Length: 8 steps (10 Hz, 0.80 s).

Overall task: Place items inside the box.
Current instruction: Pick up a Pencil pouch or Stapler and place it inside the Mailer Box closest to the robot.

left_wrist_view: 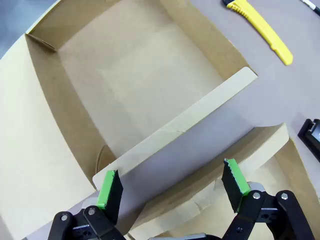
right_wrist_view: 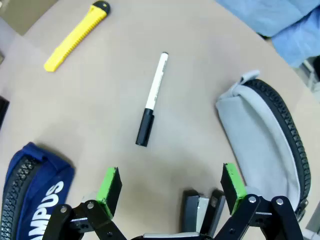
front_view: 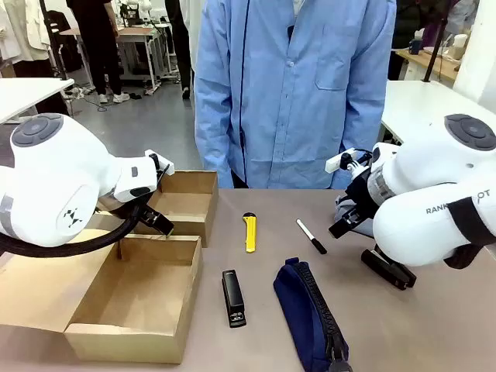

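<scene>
While right end effector (right_wrist_view: 170,175) gapes near marker (right_wrist_view: 151,105), stapler (front_view: 233,297), pouch (front_view: 310,318) beside box (front_view: 124,341).

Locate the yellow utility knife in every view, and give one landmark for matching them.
Front view: the yellow utility knife lies at centre, between the box and the marker pen.
Left wrist view: top right, beyond the box's wall.
Right wrist view: top left, left of the marker pen.
Shared landmark: the box, its cardboard corner showing near the knife's black end.
</scene>
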Motion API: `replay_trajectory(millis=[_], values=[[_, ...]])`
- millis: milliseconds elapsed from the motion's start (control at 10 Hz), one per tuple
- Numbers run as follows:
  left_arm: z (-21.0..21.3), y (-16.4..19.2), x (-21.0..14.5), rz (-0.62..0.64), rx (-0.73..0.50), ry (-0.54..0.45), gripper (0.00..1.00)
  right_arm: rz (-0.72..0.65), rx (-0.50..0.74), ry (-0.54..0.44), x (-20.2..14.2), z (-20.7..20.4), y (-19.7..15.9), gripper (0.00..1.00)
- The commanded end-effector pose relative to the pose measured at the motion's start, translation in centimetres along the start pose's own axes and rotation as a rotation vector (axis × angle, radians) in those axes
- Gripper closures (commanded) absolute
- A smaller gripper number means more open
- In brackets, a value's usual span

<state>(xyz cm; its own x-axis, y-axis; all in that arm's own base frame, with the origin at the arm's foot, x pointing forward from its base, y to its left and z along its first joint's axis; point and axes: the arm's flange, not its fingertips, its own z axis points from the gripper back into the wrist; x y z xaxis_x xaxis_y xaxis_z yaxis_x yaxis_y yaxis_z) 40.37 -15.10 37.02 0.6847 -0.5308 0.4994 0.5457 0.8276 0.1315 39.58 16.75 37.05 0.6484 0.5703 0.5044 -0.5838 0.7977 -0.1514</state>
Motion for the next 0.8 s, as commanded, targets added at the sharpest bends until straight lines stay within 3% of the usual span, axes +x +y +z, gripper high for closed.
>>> replay_trajectory(millis=[0, 700], values=[[0.00, 0.00, 0.00, 0.000, 0.000, 0.000, 0.00, 0.000, 0.000, 0.000, 0.00, 0.00, 0.00, 0.00], [0.00, 0.00, 0.00, 0.000, 0.000, 0.000, 0.00, 0.000, 0.000, 0.000, 0.00, 0.00, 0.00, 0.00]])
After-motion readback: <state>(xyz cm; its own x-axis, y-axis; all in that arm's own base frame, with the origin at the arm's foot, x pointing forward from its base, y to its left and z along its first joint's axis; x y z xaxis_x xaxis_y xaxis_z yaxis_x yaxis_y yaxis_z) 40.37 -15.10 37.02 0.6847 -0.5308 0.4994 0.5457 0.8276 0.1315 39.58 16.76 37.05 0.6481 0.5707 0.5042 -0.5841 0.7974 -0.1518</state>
